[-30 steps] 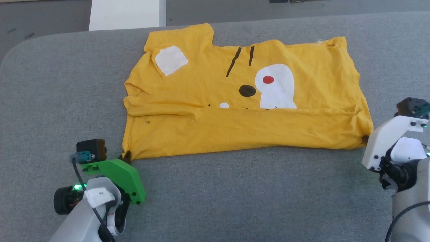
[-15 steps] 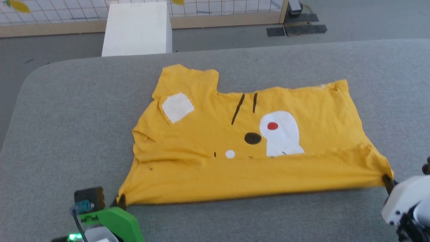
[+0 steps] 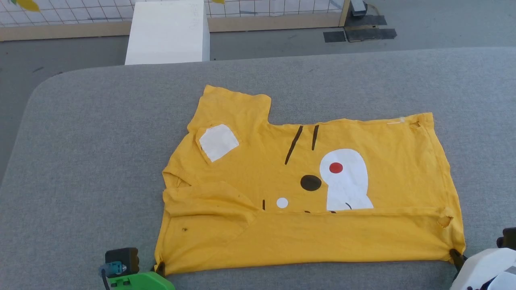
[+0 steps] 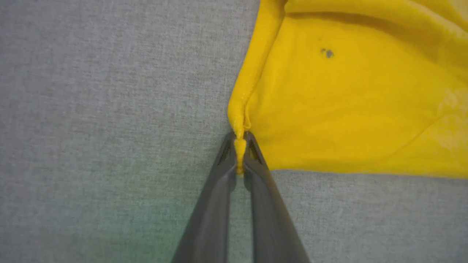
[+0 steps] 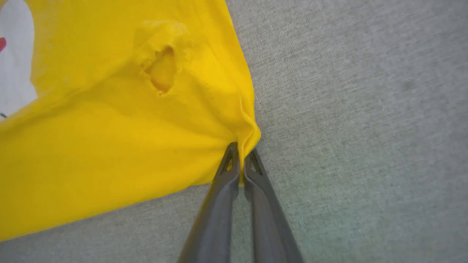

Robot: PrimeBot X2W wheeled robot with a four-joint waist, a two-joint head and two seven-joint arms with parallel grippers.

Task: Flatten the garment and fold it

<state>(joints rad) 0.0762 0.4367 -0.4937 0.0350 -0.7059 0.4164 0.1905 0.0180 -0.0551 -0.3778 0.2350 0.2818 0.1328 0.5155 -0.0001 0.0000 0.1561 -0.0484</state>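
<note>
The garment (image 3: 306, 193), a bright yellow T-shirt with white patches, black marks and a red spot, lies spread on the grey table (image 3: 100, 161), its near strip folded over the print. At its near left corner my left gripper (image 3: 159, 269) is shut on the cloth; the left wrist view shows the fingers (image 4: 234, 160) pinching a yellow hem (image 4: 239, 113). My right gripper (image 3: 454, 256) holds the near right corner, and in the right wrist view its fingers (image 5: 237, 168) are shut on bunched cloth (image 5: 248, 135) below a small hole (image 5: 162, 71).
A white box (image 3: 167, 32) stands on the floor beyond the table's far edge, before a wooden-framed wire grid (image 3: 274, 12). Dark floor plates (image 3: 358, 34) lie at the back right. Bare grey table surrounds the shirt on all sides.
The head camera has tilted, so the whole picture shifted down. Both grippers stay shut on the near corners and have drawn back toward me; the shirt lies flatter with its near edge taut.
</note>
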